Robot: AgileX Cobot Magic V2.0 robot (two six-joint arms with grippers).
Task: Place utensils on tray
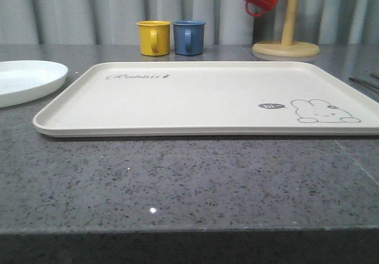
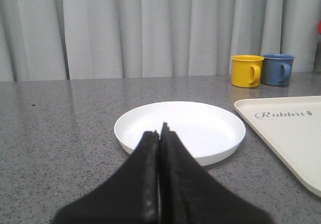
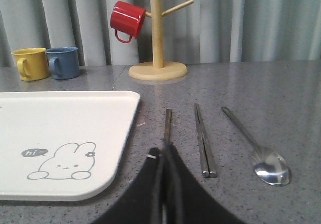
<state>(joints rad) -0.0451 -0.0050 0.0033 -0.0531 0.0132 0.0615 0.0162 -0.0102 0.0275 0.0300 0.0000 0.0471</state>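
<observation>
Two grippers sit low over a grey speckled table (image 1: 189, 187), one at each end of the tray (image 1: 195, 98). The left gripper (image 2: 159, 131) has its black fingers (image 2: 145, 169) pressed together with nothing between them; it is just in front of the plate (image 2: 200, 128), which lies to the left of the tray with a gap between them. The right gripper (image 3: 164, 151) also has its fingers (image 3: 185, 194) together, their tips over the near end of the fork (image 3: 167, 121). I cannot tell whether they touch the fork or pinch it, because the fingers hide that end.

The tray is cream, with "Rabbit" script near its far left corner and a line-drawn rabbit (image 1: 324, 111) at its near right corner. Nothing lies on it. To its right, on the bare table, three utensils lie side by side, roughly parallel: the fork just beside the tray's edge, then the chopsticks (image 3: 203, 143), then the spoon (image 3: 261, 156) with its bowl toward the camera. None of them touch each other.

Behind the tray stand a yellow mug (image 1: 153, 37) and a blue mug (image 1: 189, 37), close together. A red mug (image 3: 127, 19) hangs on a wooden mug tree (image 3: 158, 48) at the far right.
</observation>
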